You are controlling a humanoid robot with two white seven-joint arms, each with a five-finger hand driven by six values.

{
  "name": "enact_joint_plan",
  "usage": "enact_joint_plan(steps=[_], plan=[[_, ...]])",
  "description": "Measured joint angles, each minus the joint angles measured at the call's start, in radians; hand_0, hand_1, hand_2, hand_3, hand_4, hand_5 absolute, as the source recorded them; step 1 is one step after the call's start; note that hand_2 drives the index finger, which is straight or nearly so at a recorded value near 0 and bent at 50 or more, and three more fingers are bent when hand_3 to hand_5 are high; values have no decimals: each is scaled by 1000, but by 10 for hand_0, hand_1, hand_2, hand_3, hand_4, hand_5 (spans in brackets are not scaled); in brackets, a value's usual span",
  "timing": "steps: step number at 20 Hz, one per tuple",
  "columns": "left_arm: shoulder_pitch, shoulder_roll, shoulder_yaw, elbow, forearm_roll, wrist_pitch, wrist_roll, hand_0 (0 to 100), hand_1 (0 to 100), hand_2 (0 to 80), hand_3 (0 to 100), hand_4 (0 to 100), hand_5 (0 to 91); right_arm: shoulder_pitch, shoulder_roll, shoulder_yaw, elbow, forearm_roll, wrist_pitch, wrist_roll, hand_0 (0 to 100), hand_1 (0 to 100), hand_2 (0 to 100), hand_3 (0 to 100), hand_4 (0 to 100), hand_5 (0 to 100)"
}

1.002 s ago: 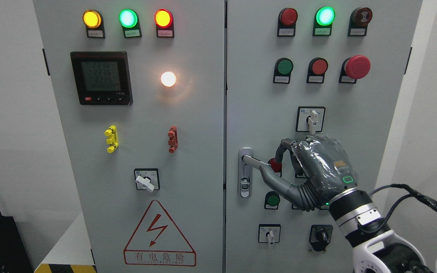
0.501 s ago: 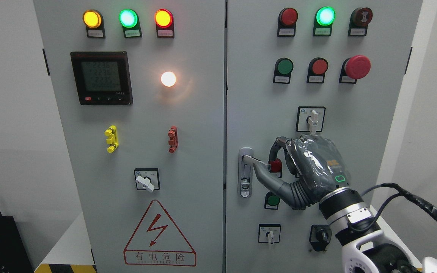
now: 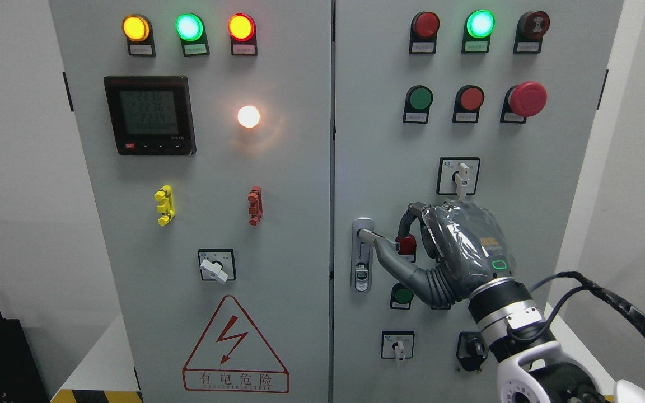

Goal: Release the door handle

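Well, the handle (image 3: pixel 377 239) sits at the left edge of the right door (image 3: pixel 389 140), a slim metal lever running out rightward from its upright plate (image 3: pixel 361 263). It looks stiff, smooth and likely slick, fixed to the panel, so it needs no lifting, only a firm wrap round the bar, away from the pivot. My right hand (image 3: pixel 445 252) has that hold: thumb (image 3: pixel 395 260) lying along the lever from below, fingers (image 3: pixel 412 215) curled over its outer end beside a red button (image 3: pixel 406 244). Letting go should only take uncurling and backing straight off
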Motion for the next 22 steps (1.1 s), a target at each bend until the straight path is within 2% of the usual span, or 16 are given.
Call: enact_joint_plan(steps=[22], plan=[[0, 0, 0, 0, 0, 0, 0, 120, 389, 0, 0, 0, 0, 1, 38, 2, 45, 0, -3, -5, 379, 219, 537, 1000, 962, 1000]])
